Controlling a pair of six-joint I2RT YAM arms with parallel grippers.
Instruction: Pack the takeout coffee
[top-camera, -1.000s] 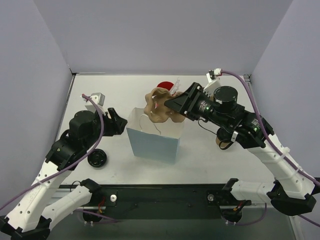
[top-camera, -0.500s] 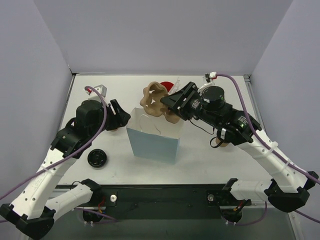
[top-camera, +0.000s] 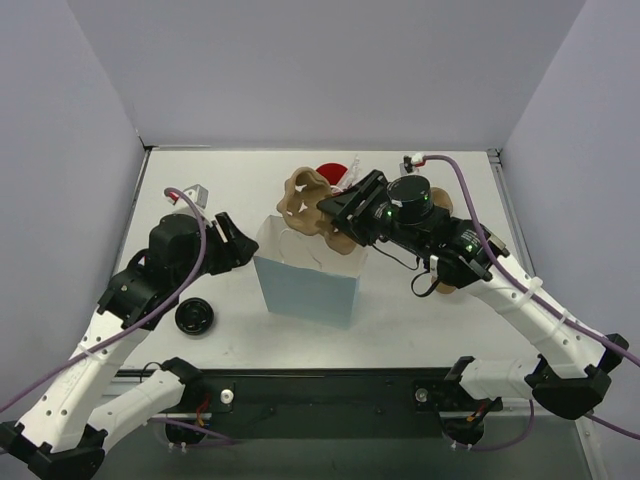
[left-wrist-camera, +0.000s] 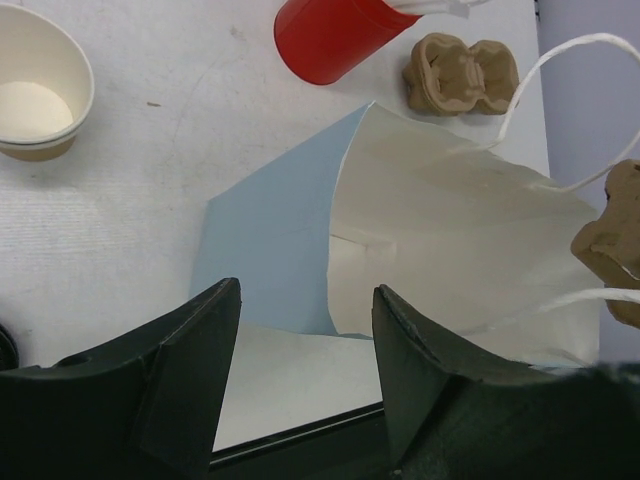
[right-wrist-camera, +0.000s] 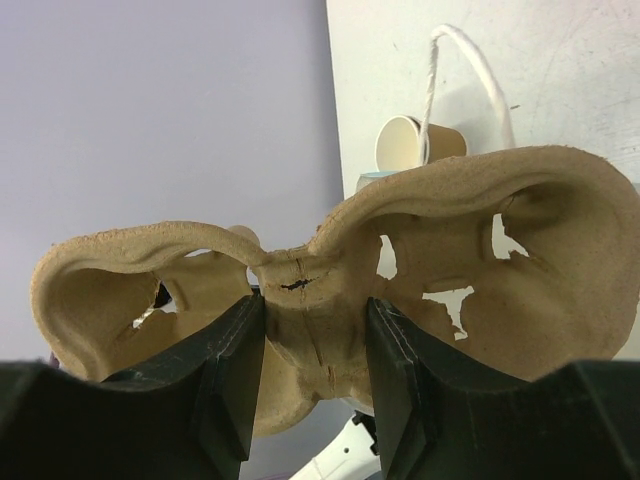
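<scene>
Right pincer (top-camera: 337, 213) is clamping a carrier (top-camera: 303, 196) above the bag's (top-camera: 305, 285) far rim; beside the bag, left pincer (top-camera: 228, 243) is gaping empty. Left wrist: lidless cup (left-wrist-camera: 35, 100) is standing upright. Right wrist: fingers (right-wrist-camera: 225, 370) are pinching the carrier's middle. Coffee's place, heading: cannot tell.

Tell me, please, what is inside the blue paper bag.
Inside the blue paper bag only bare white lining shows, no cup. The left gripper hides one corner; the pulp carrier overhangs the far edge.
</scene>
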